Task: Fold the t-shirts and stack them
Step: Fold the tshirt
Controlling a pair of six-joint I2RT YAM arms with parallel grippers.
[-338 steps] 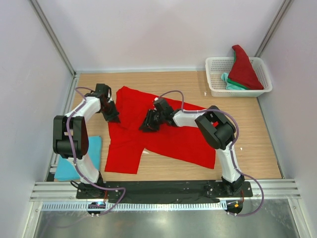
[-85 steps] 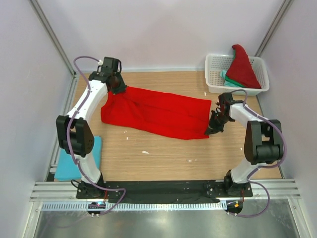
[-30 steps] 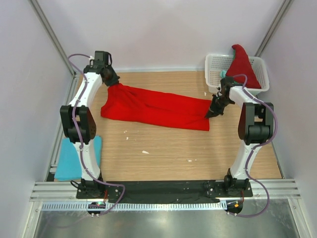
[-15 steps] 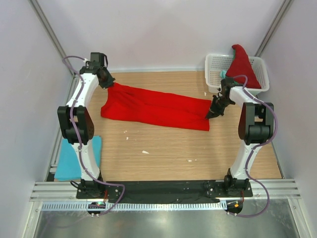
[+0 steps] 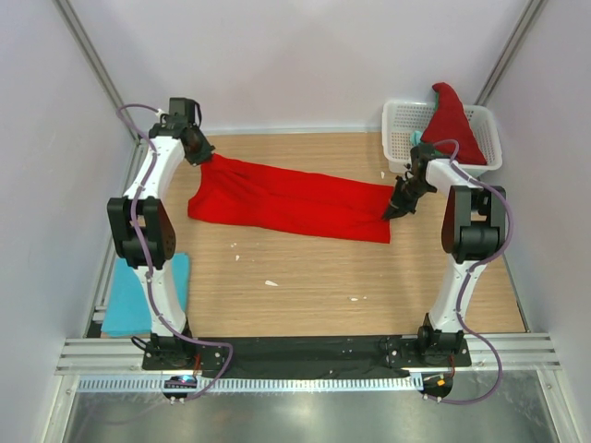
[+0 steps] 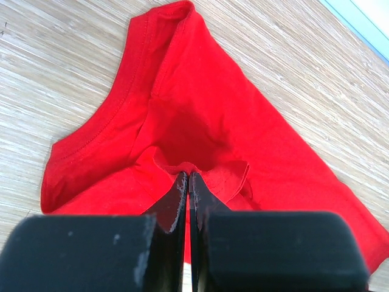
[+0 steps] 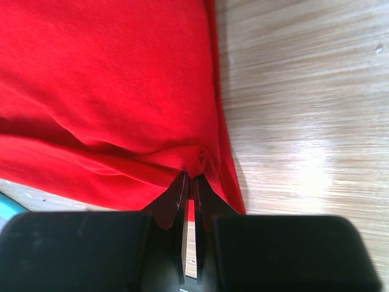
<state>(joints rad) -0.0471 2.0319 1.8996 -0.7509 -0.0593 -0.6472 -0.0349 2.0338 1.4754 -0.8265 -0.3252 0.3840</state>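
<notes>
A bright red t-shirt lies stretched across the far half of the table, folded lengthwise. My left gripper is shut on its far left end by the collar, with the cloth pinched between the fingertips. My right gripper is shut on the shirt's right hem, a bunch of red cloth held at the tips. A light blue t-shirt lies folded at the near left. Another red t-shirt and a teal-green one sit in the basket.
The white lattice basket stands at the far right corner against the wall. Small white scraps lie on the wooden table in front of the shirt. Both arms reach out to the far side, one along each side wall.
Since 11 s ago the red shirt went from lying spread out to stretched lengthwise between both grippers. In the last second the left gripper moved slightly left; the right barely moved.
</notes>
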